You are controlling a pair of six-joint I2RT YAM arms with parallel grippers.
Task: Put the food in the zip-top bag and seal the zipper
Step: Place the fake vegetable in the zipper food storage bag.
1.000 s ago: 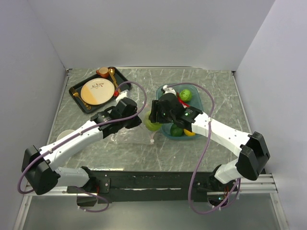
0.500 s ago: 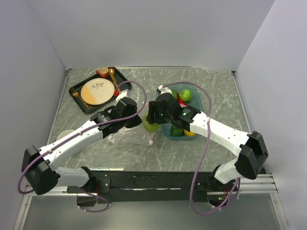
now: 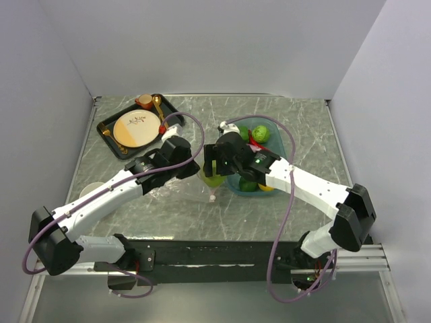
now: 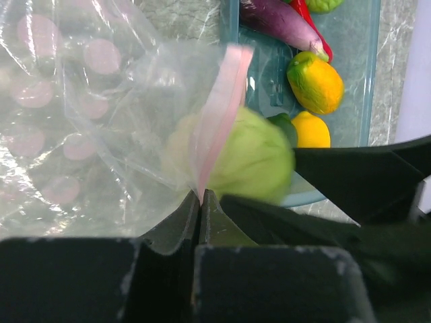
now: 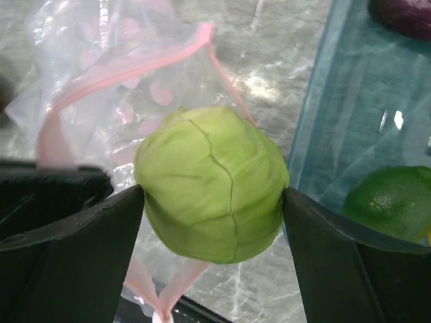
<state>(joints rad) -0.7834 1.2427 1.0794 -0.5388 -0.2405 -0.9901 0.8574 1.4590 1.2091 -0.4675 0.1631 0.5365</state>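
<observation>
At the middle of the table (image 3: 303,114), just beside the near-left wall of the teal tub (image 4: 269,87), the left gripper (image 4: 201,198) is pinching the zip-top bag (image 4: 81,101) by its zipper (image 4: 222,108), with its jaws clenched tight on the pink strip. The strip is looping into an open mouth in the right wrist view.

The right gripper (image 5: 212,195) is hovering at that mouth with a pale green round vegetable (image 5: 210,182) filling the gap between its fingers (image 5: 81,249). The ball seems to be touching both pads, but it is blurred in the left wrist view, so I cannot tell whether it is being squeezed or let go. It is overlapping the pink strip, partly behind the clear film.

The rest of the food is lying in the tub: a purple eggplant (image 4: 279,20), a red chili (image 4: 315,30), an orange-yellow mango (image 4: 315,82), a lemon (image 4: 311,129) and a dark green round fruit (image 5: 387,198).
</observation>
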